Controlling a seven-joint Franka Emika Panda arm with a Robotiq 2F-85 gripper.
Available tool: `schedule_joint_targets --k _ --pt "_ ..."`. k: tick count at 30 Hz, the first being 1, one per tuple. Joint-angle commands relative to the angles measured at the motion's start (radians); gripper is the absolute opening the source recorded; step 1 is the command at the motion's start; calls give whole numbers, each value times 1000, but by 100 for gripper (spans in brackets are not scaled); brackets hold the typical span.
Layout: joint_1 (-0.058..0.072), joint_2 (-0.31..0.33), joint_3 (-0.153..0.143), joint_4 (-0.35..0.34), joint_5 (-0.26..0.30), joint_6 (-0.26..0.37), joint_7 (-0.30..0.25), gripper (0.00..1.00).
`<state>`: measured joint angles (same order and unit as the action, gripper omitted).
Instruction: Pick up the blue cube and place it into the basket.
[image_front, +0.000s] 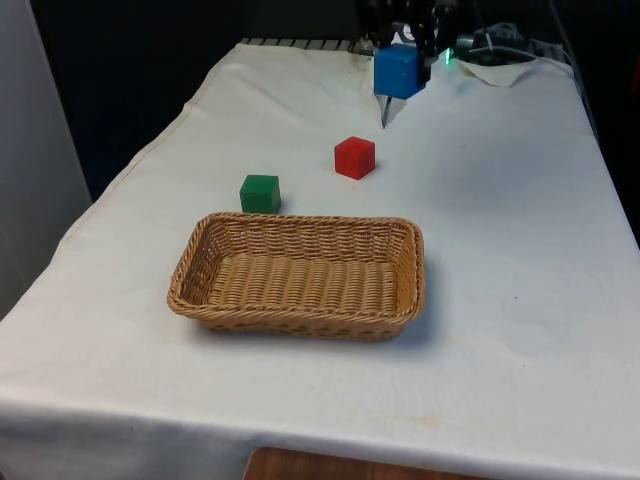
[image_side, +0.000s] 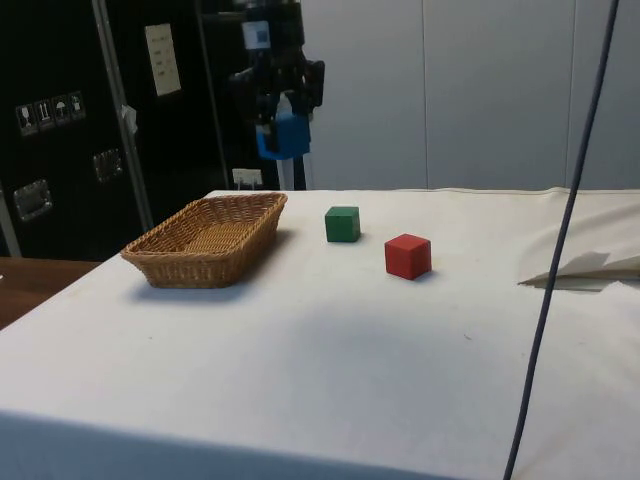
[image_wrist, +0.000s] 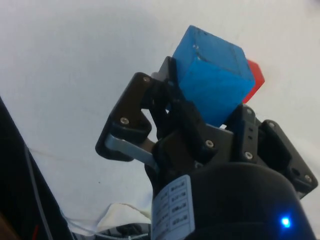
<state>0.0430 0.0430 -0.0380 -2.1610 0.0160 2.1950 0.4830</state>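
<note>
Gripper (image_front: 402, 62) high above the table's middle, fingers clamped on the blue cube (image_front: 398, 70); cube held clear of the white cloth (image_front: 520, 230), well off the surface. Side view: gripper (image_side: 283, 125) hangs in the air with the blue cube (image_side: 281, 137) between its fingers, above and beyond the far end of the basket (image_side: 205, 240). Wrist view: blue cube (image_wrist: 215, 80) sits tilted between the black fingers (image_wrist: 172, 107), one corner pushed outward, faces not square to the pads; a slice of the red cube (image_wrist: 255, 80) peeks out from behind it on the cloth below. Wicker basket (image_front: 300, 277) sits near the middle of the table, oblong, woven in light brown, its long side running across the front view, nothing inside it. Green cube (image_front: 260, 193) rests on the cloth just beyond the basket's far rim, toward the front view's left; not touching the rim as far as can be told. Red cube (image_front: 354, 157) rests farther back and toward the front view's right of the green one, the two apart. Red cube lies near the spot under the gripper. In the side view green cube (image_side: 342, 223) stands just beside the basket's far corner, red cube (image_side: 407, 255) nearer that camera. A dark cable (image_side: 560, 240) crosses the side view's right part
</note>
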Motion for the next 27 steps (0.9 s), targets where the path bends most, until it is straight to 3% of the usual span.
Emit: schedule_joint_targets --k 1,13,27 --pt "0 10 -2 11 0 -2 -3 0" --pt "-8 154 -21 178 -9 -58 -36 0" --pt "-7 276 -40 331 -32 -89 -48 0"
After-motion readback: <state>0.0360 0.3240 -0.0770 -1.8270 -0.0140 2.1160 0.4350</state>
